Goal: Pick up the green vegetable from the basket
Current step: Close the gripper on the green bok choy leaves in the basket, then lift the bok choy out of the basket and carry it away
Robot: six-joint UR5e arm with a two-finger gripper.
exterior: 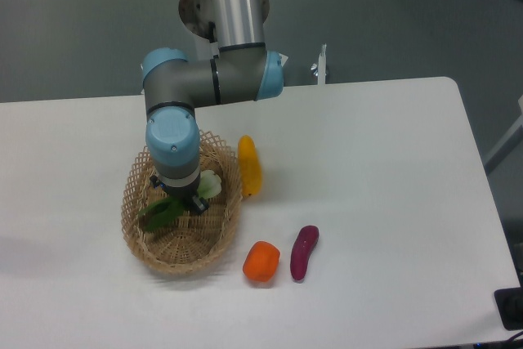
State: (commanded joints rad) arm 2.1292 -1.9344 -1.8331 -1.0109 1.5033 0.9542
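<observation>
The green vegetable (159,212) lies in the woven basket (133,230) at the table's left. Its dark leaves point left and its pale stalk end (211,185) pokes out to the right of the arm. My gripper (184,202) points straight down into the basket, right over the middle of the vegetable. The blue wrist hides most of the fingers; only dark tips show by the leaves. Whether they are closed on the vegetable cannot be made out.
A yellow squash (249,166) lies just outside the basket's right rim. In front of it, toward the table's near edge, sit an orange pepper (261,261) and a purple eggplant (303,252). The arm's elbow (214,79) reaches over the table's back edge.
</observation>
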